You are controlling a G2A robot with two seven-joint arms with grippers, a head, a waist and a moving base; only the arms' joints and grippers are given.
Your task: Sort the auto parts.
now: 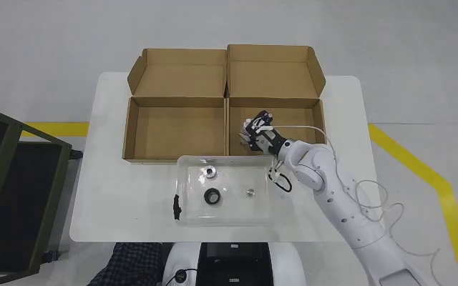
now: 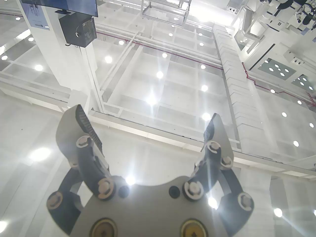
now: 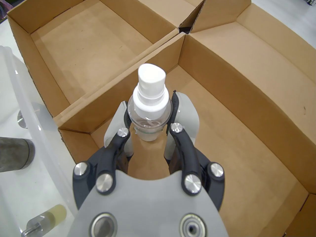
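My right gripper [image 3: 149, 114] is shut on a clear and white plastic part [image 3: 150, 94] with a white capped nozzle, held above the near left corner of the right cardboard box [image 3: 246, 129]. From above, the right gripper [image 1: 255, 131] hangs over that box [image 1: 300, 118], just inside its wall shared with the left box [image 1: 172, 132]. A clear plastic bin [image 1: 189, 214] in front of the boxes holds a black ring [image 1: 212, 196], a silver round part [image 1: 209, 171] and a small silver piece [image 1: 250, 191]. My left gripper [image 2: 148, 124] is open, pointing up at a ceiling.
Both boxes have their lids folded open toward the back, and their floors are bare. A black strip [image 1: 176, 206] hangs on the bin's left rim. A dark green cart [image 1: 25, 200] stands left of the white table [image 1: 107, 186].
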